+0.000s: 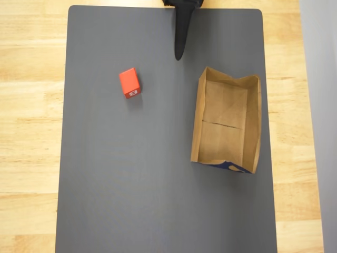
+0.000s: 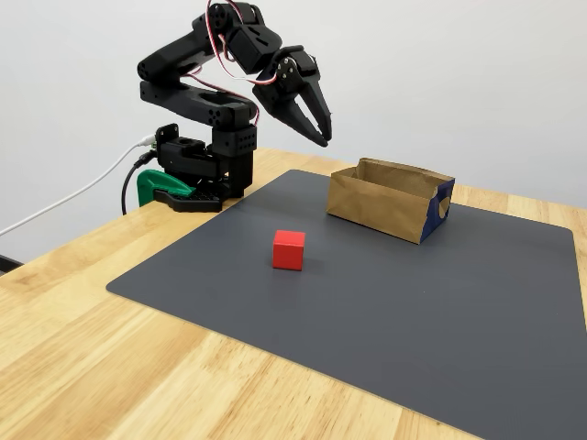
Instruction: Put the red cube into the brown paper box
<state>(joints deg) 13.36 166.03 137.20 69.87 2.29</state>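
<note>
The red cube (image 1: 129, 83) (image 2: 288, 249) rests on the dark grey mat, its white label mark facing the near edge in the overhead view. The brown paper box (image 1: 197, 121) (image 2: 371, 206) lies open and empty on the mat, right of the cube in the overhead view, with a dark blue patch at one end. My black gripper (image 1: 179, 55) (image 2: 324, 139) hangs in the air above the mat's far edge, between cube and box, well clear of both. Its fingers point downward, pressed together, with nothing between them.
The grey mat (image 1: 131, 184) (image 2: 367, 312) covers most of a light wooden table (image 1: 31, 132). The arm's base (image 2: 197, 170) is fixed by a green clamp (image 2: 156, 188) at the table's back edge, with cables trailing off to the left.
</note>
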